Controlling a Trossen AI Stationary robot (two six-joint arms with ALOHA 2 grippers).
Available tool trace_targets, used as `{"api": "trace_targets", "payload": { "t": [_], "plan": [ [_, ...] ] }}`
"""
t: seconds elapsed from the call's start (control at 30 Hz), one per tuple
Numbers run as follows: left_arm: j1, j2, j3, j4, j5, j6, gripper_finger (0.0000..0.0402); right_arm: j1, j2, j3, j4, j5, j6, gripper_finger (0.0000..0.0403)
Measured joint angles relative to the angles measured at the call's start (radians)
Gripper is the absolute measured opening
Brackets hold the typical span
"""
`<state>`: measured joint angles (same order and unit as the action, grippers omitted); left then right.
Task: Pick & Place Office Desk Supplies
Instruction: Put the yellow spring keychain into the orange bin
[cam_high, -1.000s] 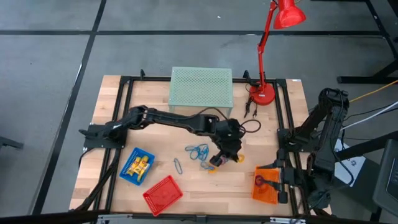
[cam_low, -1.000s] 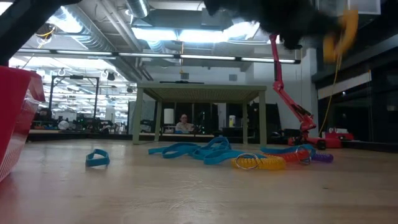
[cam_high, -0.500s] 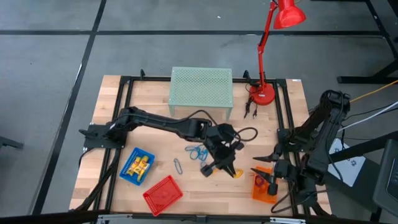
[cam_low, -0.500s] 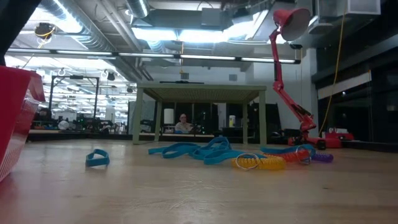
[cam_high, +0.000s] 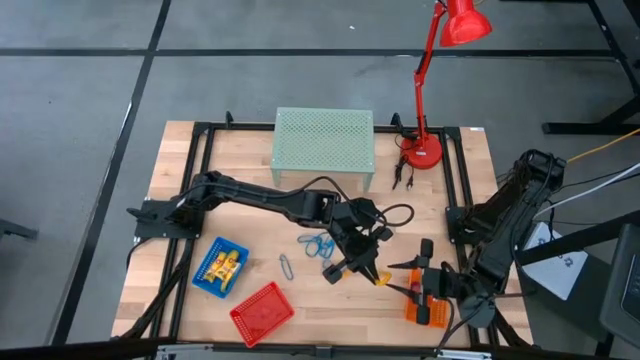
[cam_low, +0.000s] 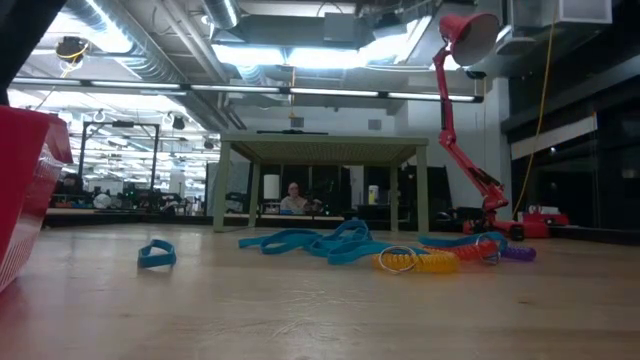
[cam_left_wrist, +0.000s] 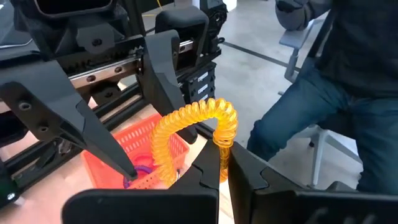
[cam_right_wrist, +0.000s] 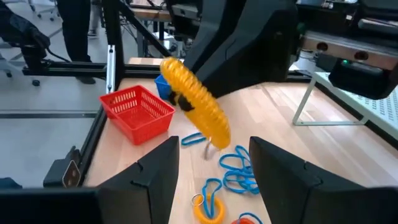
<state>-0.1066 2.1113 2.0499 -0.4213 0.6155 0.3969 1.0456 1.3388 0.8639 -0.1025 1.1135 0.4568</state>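
Partly hidden behind left claw (cam_left_wrist: 222, 163), pinched yellow coil ring (cam_left_wrist: 186, 127); right claw (cam_right_wrist: 211, 163) wide, empty; orange basket (cam_high: 428, 308) mostly covered.

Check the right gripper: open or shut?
Open. The right gripper has its fingers spread, facing the yellow coil ring held by the left gripper.

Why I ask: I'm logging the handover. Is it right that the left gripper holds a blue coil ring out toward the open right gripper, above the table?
Not quite: the coil ring is yellow-orange, not blue, as the left wrist view shows. The left gripper does hold it toward the open right gripper, above the table.
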Motion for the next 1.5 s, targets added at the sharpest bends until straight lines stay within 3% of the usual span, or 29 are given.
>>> {"api": "trace_targets", "payload": {
  "t": [0.57,1.07,1.27,1.5],
  "plan": [
    [0.000,0.000,0.000,0.002,0.007,0.000,0.0003,-0.060,0.048,0.000,0.118,-0.033,-0.110,0.0185],
    [0.000,0.000,0.000,-0.010,0.007,-0.001,0.0005,-0.055,0.045,0.000,0.140,-0.037,-0.155,0.0018],
    [0.006,-0.006,0.001,-0.059,-0.078,-0.041,0.0052,-0.053,0.045,-0.001,0.127,-0.052,-0.150,0.0024],
    [0.065,-0.089,0.001,-0.244,-0.187,-0.073,0.0130,0.009,0.039,-0.001,0.087,0.041,-0.129,0.0018]
  ]
}}
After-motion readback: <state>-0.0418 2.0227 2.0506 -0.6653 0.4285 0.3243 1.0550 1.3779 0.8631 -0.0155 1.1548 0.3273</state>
